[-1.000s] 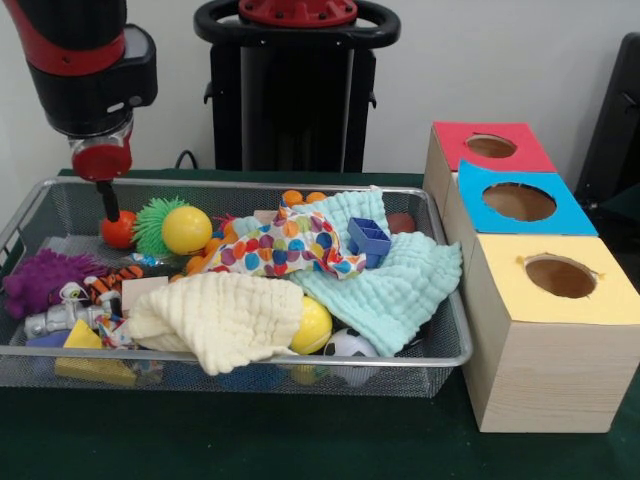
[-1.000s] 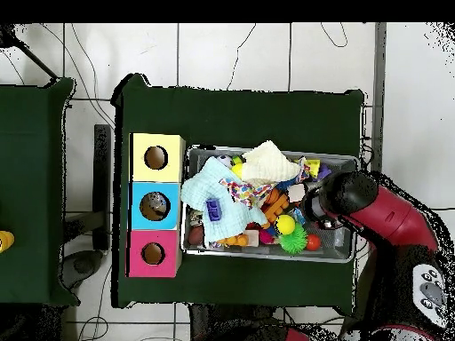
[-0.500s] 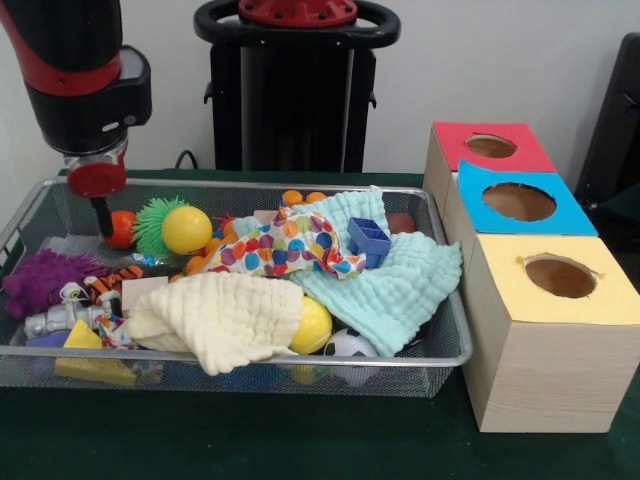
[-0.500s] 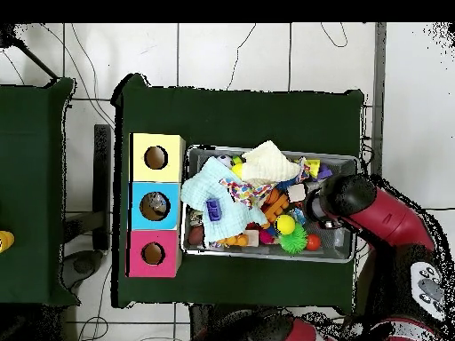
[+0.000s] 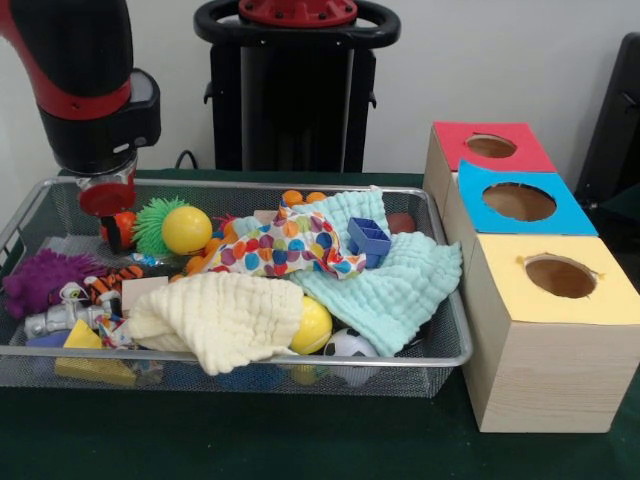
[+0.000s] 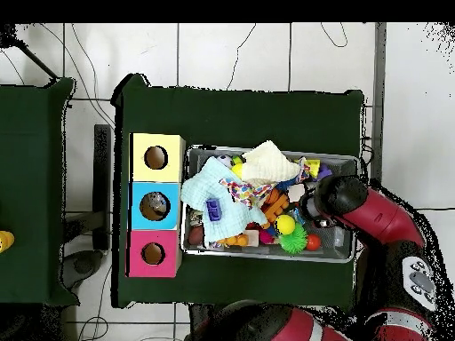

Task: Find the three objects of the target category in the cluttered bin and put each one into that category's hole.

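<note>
We see the gripper point(image 5: 112, 222) lowered into the far left corner of the wire mesh bin point(image 5: 452, 330), its red wrist just above the orange ball point(image 5: 124, 229) that sits beside the green spiky ball point(image 5: 152, 222); whether its fingers are spread or pressed together we cannot tell, since the wrist and the ball hide them. From overhead the arm point(image 6: 355, 202) covers that end of the bin, so the gripper tips are hidden there too. Just beside the green spiky ball lies a yellow ball point(image 5: 187, 230), and a second yellow ball point(image 5: 313, 326) is tucked under the edge of the cream cloth point(image 5: 222, 318) near the front of the bin. A polka-dot cloth point(image 5: 285, 243) is draped across the middle, with a blue block point(image 5: 369, 239) resting where it meets the mint cloth point(image 5: 395, 282), which spills over the bin's right rim. At the left end we see a purple fuzzy toy point(image 5: 40, 280), a small tiger figure point(image 5: 108, 283) and a yellow wedge point(image 5: 82, 338). To the right of the bin stand three wooden boxes in a row, each with a round hole: the red box point(image 5: 488, 146) farthest, the blue box point(image 5: 519, 201) in the middle, the yellow box point(image 5: 560, 280) nearest
</note>
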Robot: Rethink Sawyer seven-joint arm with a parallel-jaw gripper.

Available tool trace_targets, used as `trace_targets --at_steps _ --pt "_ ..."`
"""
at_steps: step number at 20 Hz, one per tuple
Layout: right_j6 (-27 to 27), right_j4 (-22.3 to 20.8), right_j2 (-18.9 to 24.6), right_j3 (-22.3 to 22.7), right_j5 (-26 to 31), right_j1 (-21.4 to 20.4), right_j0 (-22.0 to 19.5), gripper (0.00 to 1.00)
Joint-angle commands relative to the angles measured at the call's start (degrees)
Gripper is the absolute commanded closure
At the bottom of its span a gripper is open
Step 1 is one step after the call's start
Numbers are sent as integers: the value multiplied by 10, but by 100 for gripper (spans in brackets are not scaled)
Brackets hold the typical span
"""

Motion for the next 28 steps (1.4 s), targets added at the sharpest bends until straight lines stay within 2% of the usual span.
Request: trace_targets --at_steps 1,13,20,28 --pt "58 28 75 34 -43 29 5 0" --pt "71 37 79 22 -58 44 7 0" --pt "77 45 77 17 -45 49 16 0" --pt "66 53 82 14 -53 66 13 0"
